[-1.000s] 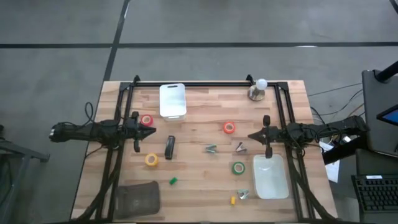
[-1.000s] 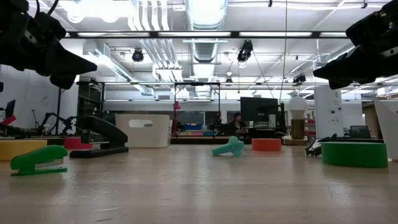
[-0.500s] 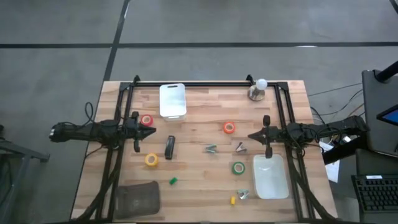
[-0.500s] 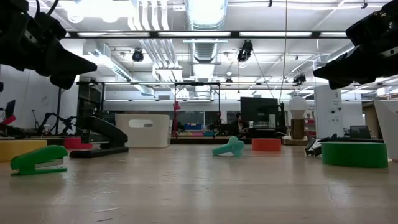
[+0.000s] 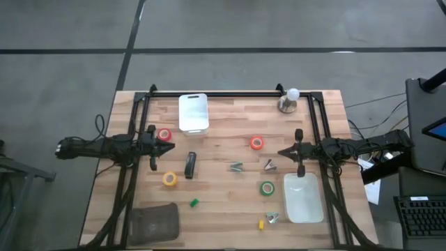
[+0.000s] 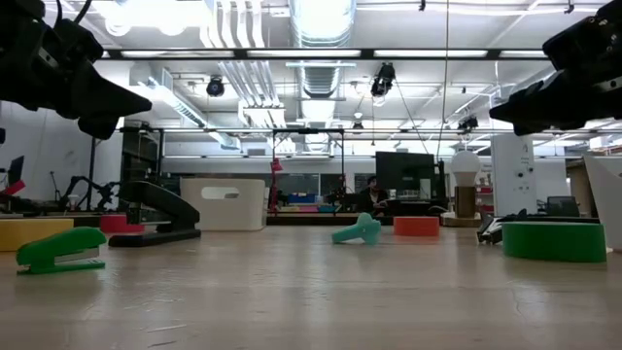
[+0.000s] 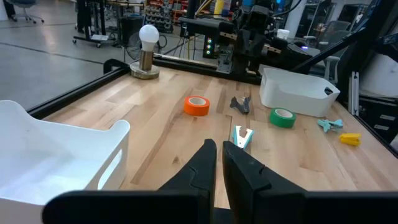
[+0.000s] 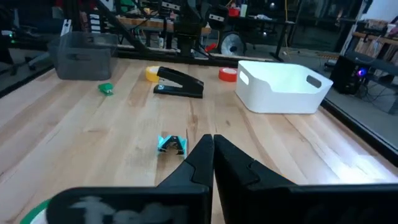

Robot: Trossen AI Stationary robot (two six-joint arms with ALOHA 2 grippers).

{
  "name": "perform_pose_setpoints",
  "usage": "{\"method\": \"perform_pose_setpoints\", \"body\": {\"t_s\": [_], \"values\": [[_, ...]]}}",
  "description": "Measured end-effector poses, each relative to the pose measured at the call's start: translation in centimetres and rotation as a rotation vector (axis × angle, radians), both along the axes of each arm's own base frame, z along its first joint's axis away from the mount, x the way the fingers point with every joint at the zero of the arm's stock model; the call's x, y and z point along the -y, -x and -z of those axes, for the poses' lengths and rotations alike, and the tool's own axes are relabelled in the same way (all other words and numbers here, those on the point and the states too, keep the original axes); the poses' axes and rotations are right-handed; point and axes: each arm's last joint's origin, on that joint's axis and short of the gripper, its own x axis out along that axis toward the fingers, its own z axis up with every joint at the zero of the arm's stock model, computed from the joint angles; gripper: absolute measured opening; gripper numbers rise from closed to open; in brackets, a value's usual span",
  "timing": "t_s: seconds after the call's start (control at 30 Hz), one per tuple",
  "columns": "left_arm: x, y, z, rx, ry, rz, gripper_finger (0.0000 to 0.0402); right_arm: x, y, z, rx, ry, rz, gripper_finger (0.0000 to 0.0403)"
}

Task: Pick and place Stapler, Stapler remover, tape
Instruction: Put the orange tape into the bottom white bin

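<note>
Hovering closed and empty, left hand (image 5: 171,146), right hand (image 5: 281,151), no readable writing.

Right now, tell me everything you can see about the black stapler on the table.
The stapler is slim, black and oblong, with what looks like a plastic body. In the low view its top arm slopes up from a flat base, and that base rests on the wooden table. It lies left of the table's centre, between the red tape roll and the yellow tape roll, touching neither. No end effector touches it.
</note>
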Motion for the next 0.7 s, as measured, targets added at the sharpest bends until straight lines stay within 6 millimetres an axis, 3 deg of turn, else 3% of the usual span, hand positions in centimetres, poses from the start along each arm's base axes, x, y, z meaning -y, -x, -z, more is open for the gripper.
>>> {"method": "perform_pose_setpoints", "body": {"t_s": [0.4,0.7], "values": [[0.0,0.0,0.0,0.0,0.0,0.0,0.0032,0.0,-0.1,-2.1,0.22,-0.21,-0.001,0.0008],[0.0,0.0,0.0,0.0,0.0,0.0,0.0032,0.1,0.0,-2.6,0.281,-0.175,0.043,0.0008]]}}
